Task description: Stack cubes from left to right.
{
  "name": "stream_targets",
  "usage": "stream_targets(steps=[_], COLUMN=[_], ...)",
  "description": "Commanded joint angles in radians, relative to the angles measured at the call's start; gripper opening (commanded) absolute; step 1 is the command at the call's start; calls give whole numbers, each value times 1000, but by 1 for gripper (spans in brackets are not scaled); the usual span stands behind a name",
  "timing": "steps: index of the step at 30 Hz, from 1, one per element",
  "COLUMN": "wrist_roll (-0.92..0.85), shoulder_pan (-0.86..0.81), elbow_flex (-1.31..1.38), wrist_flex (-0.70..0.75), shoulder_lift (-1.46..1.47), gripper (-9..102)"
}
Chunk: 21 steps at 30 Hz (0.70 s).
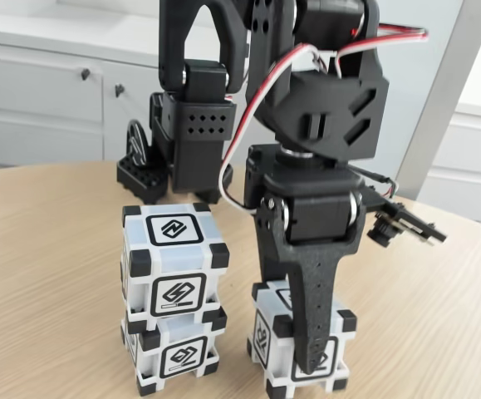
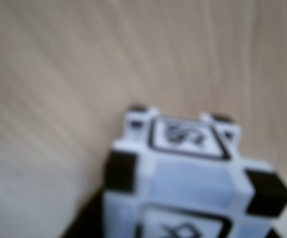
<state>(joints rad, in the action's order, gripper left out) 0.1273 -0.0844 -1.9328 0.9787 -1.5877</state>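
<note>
In the fixed view two cubes stand stacked at the left, the upper cube (image 1: 174, 259) squarely on the lower cube (image 1: 174, 353). A third cube (image 1: 273, 337) rests on the table to the right of the stack. My gripper (image 1: 308, 353) points straight down over this third cube, and its black front finger (image 1: 313, 307) lies flat against the cube's near face. The rear finger is hidden behind the cube. The wrist view shows that same cube (image 2: 193, 173) from close above, blurred, with a dark jaw edge under it.
The light wooden table (image 1: 49, 283) is round, with its edge curving off at the back. The arm's black base (image 1: 186, 158) stands right behind the stack. White cabinets (image 1: 49, 100) line the background.
</note>
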Motion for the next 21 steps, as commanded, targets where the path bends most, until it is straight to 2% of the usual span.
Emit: stream_targets(steps=[1,16,21], wrist_roll=[15,14,-8], shoulder_pan=[-12,-14,-14], elbow_flex=[25,6,6], wrist_flex=[2,11,146], shoulder_lift=[-118,-646,-801], gripper=[19,16,15])
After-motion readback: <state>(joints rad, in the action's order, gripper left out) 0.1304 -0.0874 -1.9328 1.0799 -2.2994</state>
